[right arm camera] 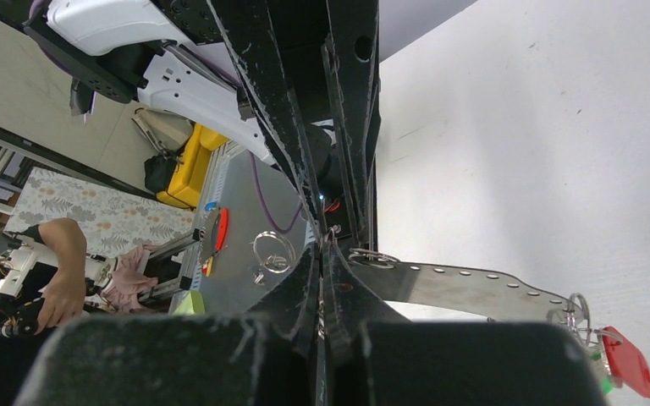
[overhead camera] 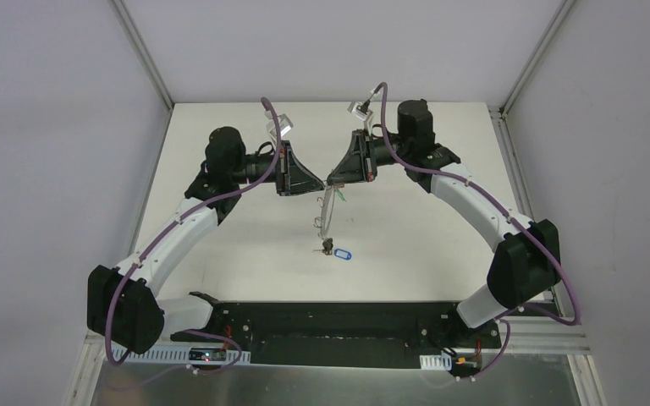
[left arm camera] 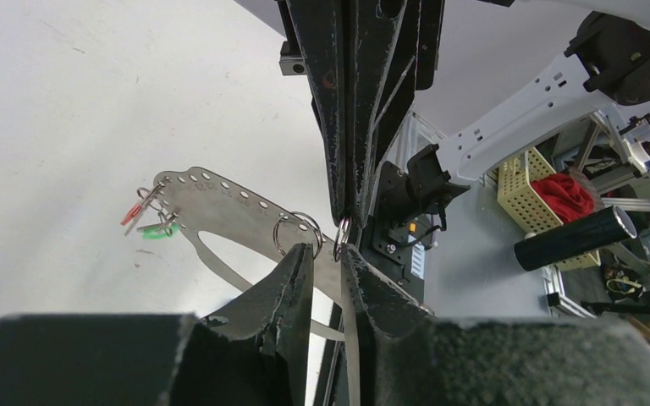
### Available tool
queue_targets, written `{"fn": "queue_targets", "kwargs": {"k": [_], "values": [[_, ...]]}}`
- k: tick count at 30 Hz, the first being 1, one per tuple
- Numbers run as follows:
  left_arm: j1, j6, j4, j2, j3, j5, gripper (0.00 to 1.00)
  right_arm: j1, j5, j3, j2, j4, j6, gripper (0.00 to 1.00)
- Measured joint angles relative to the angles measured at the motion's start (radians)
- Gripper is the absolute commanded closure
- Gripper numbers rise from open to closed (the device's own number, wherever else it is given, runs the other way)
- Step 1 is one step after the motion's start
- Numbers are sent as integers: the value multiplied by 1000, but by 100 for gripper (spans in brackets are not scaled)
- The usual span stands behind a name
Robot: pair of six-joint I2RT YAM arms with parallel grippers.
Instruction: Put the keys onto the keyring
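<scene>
The keyring is a flat grey metal band with a row of small holes, and it hangs over the table's middle. My right gripper is shut on a small ring at its top edge, and in the right wrist view the fingers pinch that ring. Red and green tags dangle from the keyring. My left gripper meets it from the other side. Its jaws stand narrowly apart in front of the band, beside a small split ring. A key with a blue tag lies on the table below.
The white table is bounded by metal rails at the back and sides. Past its edge, the left wrist view shows a yellow basket with red cloth and a black cylinder. A person's arm appears off the table.
</scene>
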Motion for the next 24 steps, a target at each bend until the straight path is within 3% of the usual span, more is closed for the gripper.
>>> {"fn": "queue_targets", "kwargs": {"k": [12, 17, 21, 24], "values": [[-12, -1, 11, 3, 0, 16, 100, 0, -1, -12, 0, 36, 28, 100], [-12, -6, 13, 4, 0, 16, 100, 0, -3, -17, 0, 44, 31, 100], [-12, -2, -5, 4, 3, 14, 100, -1, 0, -17, 0, 38, 14, 89], [-19, 79, -147, 5, 50, -5, 100, 1, 12, -16, 0, -16, -55, 80]]}}
